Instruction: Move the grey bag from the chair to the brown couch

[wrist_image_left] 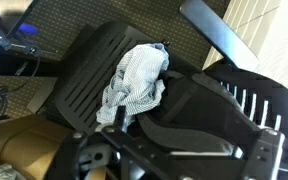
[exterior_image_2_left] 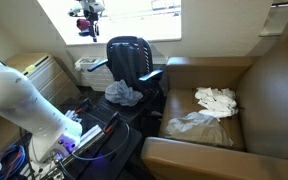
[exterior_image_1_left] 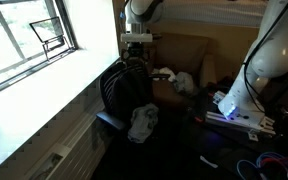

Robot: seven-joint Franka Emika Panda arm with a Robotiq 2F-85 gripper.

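The arm [exterior_image_1_left: 142, 10] hangs just above the chair [exterior_image_1_left: 122, 88] backrest, gripper [exterior_image_1_left: 135, 44] pointing down, jaws wide apart and empty. I cannot tell the bag from the black chair. A pale cloth [exterior_image_1_left: 142, 122] lies on the chair's seat.

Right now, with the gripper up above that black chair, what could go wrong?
1. The open gripper hangs above the chair; coming down, it may strike the ribbed backrest before reaching the seat.
2. Only a pale cloth shows plainly on the seat; I cannot make out a dark bag, so the wrong thing might be picked.
3. The couch already holds white cloths that a drop could bury.
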